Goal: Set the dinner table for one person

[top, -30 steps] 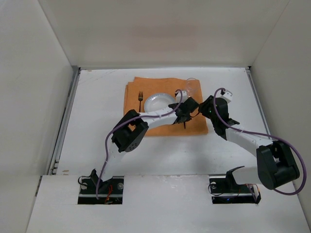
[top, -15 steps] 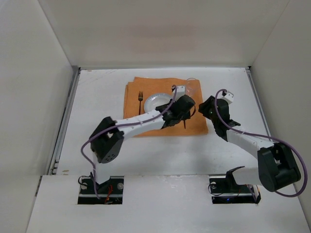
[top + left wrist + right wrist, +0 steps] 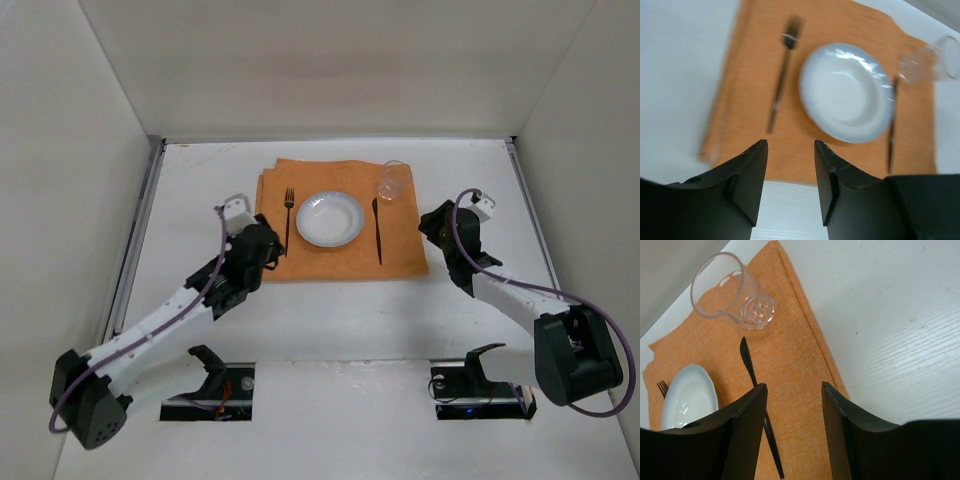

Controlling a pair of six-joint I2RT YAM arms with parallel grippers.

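On the white dinner table [image 3: 200, 180] lies an orange placemat [image 3: 340, 262]. On it are a dark fork [image 3: 288, 215] at the left, a white plate [image 3: 331, 218] in the middle, a dark knife [image 3: 378, 230] at the right and a clear glass [image 3: 393, 181] at the far right corner. My left gripper [image 3: 270, 246] is open and empty over the mat's near left corner. In its wrist view the left gripper [image 3: 790, 145] faces the fork [image 3: 782, 75] and plate [image 3: 847, 92]. My right gripper [image 3: 794, 387] is open and empty at the mat's right edge, near the knife [image 3: 752, 380] and glass [image 3: 735, 290].
White panels wall the table on the left, back and right. Metal strips [image 3: 135, 250] run along the side edges. The two arm bases [image 3: 480, 385] sit at the near edge. Bare table [image 3: 890, 315] lies right of the mat.
My left arm has drawn back from over the knife, across the plate, to the mat's near left corner. The plate and knife now show uncovered. My right gripper shifted slightly right.
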